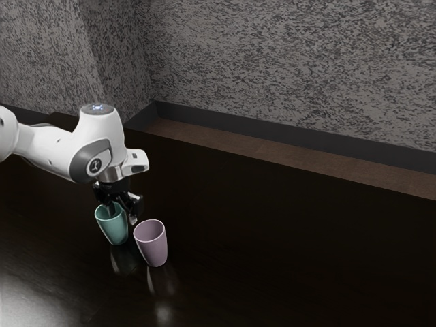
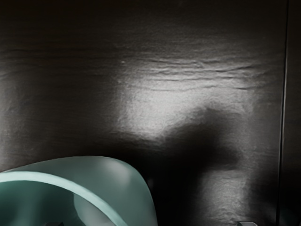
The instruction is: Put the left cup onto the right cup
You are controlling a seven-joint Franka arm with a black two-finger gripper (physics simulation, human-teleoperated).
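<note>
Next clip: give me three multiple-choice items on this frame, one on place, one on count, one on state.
1. The hand is: A at the rim of the teal cup; B over the purple cup; C by the wall.
2. Cups on the table: A one; B two; C three.
3. The purple cup: A stands mouth up, nothing stacked in it; B is upside down; C holds the teal cup.
Answers: 1 A, the hand sits at the teal rim. 2 B, one teal, one purple. 3 A, its open mouth faces up.
</note>
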